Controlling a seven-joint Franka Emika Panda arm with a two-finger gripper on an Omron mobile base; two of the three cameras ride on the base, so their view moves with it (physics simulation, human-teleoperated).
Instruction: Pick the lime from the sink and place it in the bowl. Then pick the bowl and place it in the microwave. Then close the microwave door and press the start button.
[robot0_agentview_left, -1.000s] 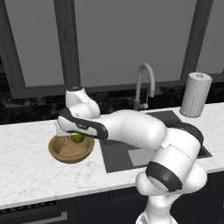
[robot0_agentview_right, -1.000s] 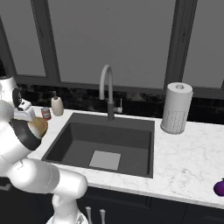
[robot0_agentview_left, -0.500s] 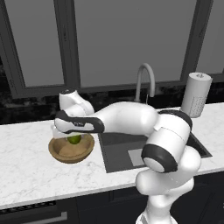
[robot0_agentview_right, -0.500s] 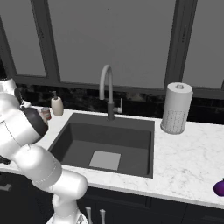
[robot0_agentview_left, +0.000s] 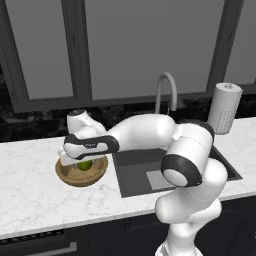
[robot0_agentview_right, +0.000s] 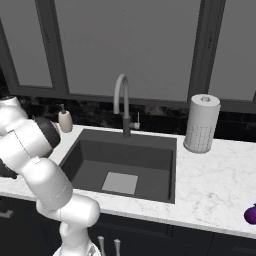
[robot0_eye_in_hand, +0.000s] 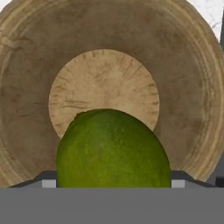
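The tan wooden bowl (robot0_agentview_left: 67, 177) sits on the white marble counter just left of the dark sink (robot0_agentview_left: 145, 170). My gripper (robot0_agentview_left: 84, 161) reaches over the bowl from the right and hangs low inside its rim. It is shut on the yellow-green lime (robot0_agentview_left: 85, 164). In the hand view the lime (robot0_eye_in_hand: 113, 148) looms large and close, above the bowl's (robot0_eye_in_hand: 188, 87) pale round bottom and not resting on it. The basin of the sink (robot0_agentview_right: 125, 165) holds nothing but its pale square patch. The microwave and its door are out of view.
A curved grey faucet (robot0_agentview_left: 167, 87) rises behind the sink. A paper towel roll (robot0_agentview_right: 201, 122) stands on the counter to the sink's right, a soap dispenser (robot0_agentview_right: 65, 121) at its back left. A purple thing (robot0_agentview_right: 251, 214) lies at the far right counter edge.
The hand has sunk a little toward the bowl with the lime still in it. The arm's elbow has swung up. The bowl has not moved.
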